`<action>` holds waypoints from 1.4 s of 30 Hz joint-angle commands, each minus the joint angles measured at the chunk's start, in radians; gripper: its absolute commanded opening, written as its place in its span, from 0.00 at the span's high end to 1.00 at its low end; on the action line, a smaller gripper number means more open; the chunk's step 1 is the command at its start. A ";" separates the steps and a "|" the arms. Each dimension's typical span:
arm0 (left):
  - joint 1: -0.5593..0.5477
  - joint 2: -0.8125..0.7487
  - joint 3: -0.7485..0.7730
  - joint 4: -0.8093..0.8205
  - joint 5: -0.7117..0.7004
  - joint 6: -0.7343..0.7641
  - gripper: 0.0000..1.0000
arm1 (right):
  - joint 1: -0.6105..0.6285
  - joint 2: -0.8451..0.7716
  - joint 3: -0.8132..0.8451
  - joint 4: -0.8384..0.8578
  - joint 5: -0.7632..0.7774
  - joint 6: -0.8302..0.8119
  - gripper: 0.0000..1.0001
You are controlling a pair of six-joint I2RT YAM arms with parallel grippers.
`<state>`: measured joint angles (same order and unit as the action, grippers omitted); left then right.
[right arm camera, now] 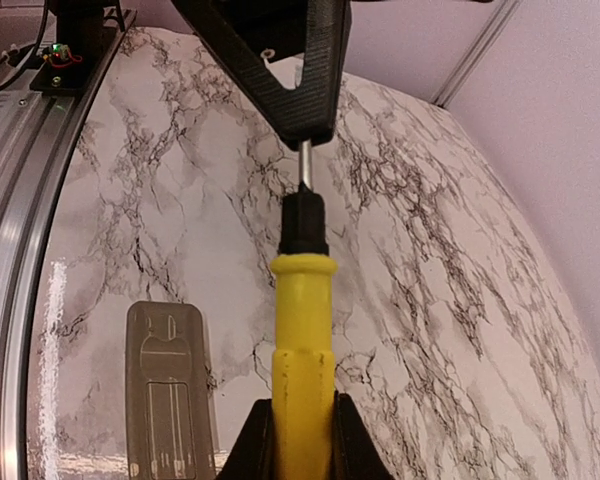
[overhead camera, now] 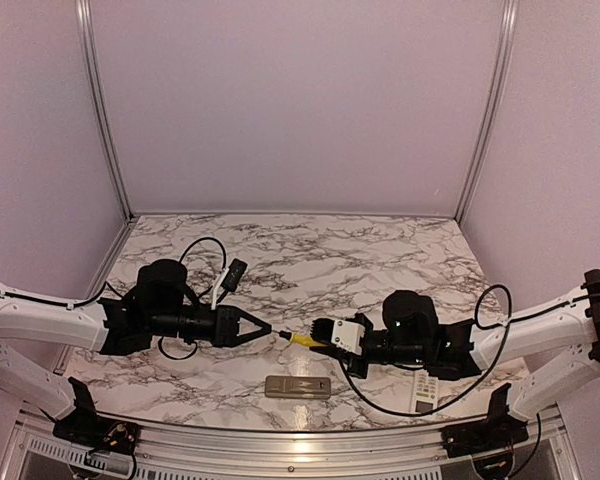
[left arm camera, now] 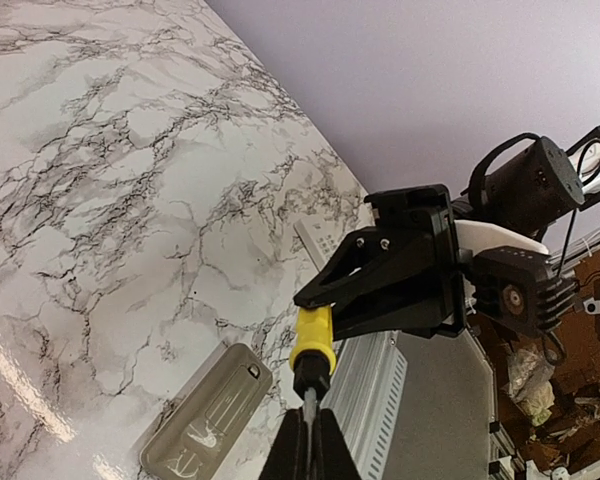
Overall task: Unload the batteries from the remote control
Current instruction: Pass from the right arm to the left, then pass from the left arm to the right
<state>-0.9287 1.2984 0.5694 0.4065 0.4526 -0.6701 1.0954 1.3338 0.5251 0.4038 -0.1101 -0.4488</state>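
The remote control (overhead camera: 298, 387) is a flat grey-brown slab with rounded corners. It lies flat on the marbled tabletop (overhead camera: 380, 250), close to the front edge and about midway between the two arm bases. The side facing up carries moulded rectangular outlines and no buttons (so it looks like the back). The wrist views do not show clearly whether the panel over its battery bay is on or off. No batteries show in any view, and I cannot tell whether any sit inside the remote.

Above the tabletop, just behind the remote, the two arms meet tip to tip over a screwdriver (overhead camera: 302, 339). The right fingers (overhead camera: 325, 331) are clenched around its yellow handle. The left fingers (overhead camera: 267, 330) are pinched tight on the bare metal shaft, beyond the black collar. The tool lies roughly level between them, clear of the remote.

A small white slab with dark marks (overhead camera: 425, 393) rests on the tabletop beneath the right arm, partly crossed by a black cable.
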 commanded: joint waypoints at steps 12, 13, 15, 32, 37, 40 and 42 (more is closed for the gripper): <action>-0.003 0.025 0.001 0.085 -0.081 0.080 1.00 | 0.009 -0.001 0.044 0.027 0.267 0.210 0.18; -0.002 0.024 -0.005 0.097 -0.087 0.088 1.00 | 0.009 -0.011 0.043 0.025 0.272 0.229 0.10; -0.001 0.023 -0.015 0.122 -0.093 0.102 1.00 | 0.008 -0.035 0.036 0.024 0.280 0.274 0.02; 0.004 0.004 -0.060 0.229 -0.113 0.199 1.00 | -0.095 -0.284 -0.115 0.060 0.043 0.732 0.01; 0.009 0.001 -0.081 0.254 -0.126 0.207 1.00 | -0.126 -0.364 -0.182 0.114 0.012 0.782 0.01; 0.011 0.003 -0.090 0.278 -0.120 0.211 1.00 | -0.136 -0.386 -0.206 0.164 -0.029 0.803 0.01; 0.013 0.002 -0.096 0.293 -0.117 0.214 1.00 | -0.141 -0.391 -0.204 0.164 -0.048 0.813 0.01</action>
<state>-0.9226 1.3186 0.4923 0.6292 0.3389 -0.4816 0.9707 0.9619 0.3233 0.5060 -0.0910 0.3099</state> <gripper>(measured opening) 0.038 0.987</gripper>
